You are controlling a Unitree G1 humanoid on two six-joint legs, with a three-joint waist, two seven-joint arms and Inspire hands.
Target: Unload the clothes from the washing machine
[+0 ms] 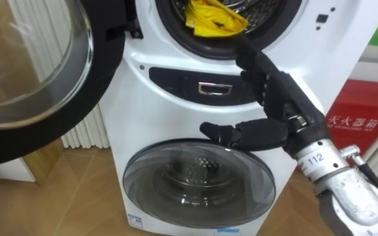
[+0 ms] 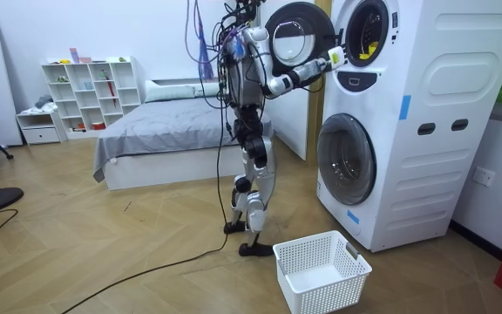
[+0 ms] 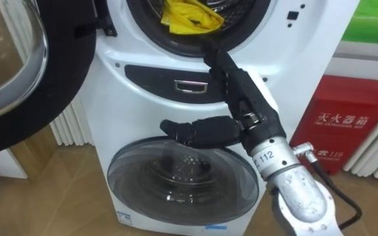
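Note:
A yellow garment (image 1: pixel 212 18) lies bunched in the upper drum of the white stacked washing machine (image 1: pixel 176 98), just inside the opening. My right hand (image 1: pixel 279 101) reaches up from the lower right. It is open, fingers stretched toward the drum's lower rim and thumb spread out to the left. The fingertips (image 1: pixel 243 47) sit at the rim just below the garment, holding nothing. In the room view I stand in front of the machine (image 2: pixel 408 113) with the right hand (image 2: pixel 332 59) raised to the upper opening, where the garment (image 2: pixel 366 48) shows.
The upper drum's round glass door (image 1: pixel 31 72) hangs open on my left. Below it is the lower drum's shut glass door (image 1: pixel 199 180). A red box (image 1: pixel 356 118) stands right of the machine. A white laundry basket (image 2: pixel 321 270) sits on the floor by my feet.

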